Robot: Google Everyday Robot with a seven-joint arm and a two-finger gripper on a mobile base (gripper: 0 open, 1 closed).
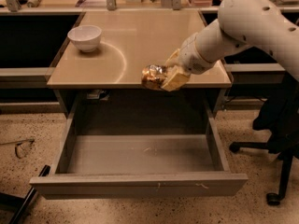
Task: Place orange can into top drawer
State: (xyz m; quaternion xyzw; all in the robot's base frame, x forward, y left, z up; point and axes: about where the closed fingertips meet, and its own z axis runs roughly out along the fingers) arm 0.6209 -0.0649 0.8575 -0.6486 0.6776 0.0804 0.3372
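Tan counter [140, 36], glossy top, speckled stone floor [28, 125] round it, shelf of clutter behind back edge. Counts: one bowl, one can, one drawer, one chair.

- Bowl [85, 37]: white, near back-left corner, upright.
- Drawer [140, 183]: pulled right out under front edge, scuffed floor bare.
- Can [152, 76]: at front edge, right of centre, tipped on its side, above drawer's back part.
- Gripper [168, 71]: clamped on can, tan fingers [175, 78] either side, white arm [243, 27] coming in over right edge.
- Chair [275, 171]: dark, on floor past front-right corner.
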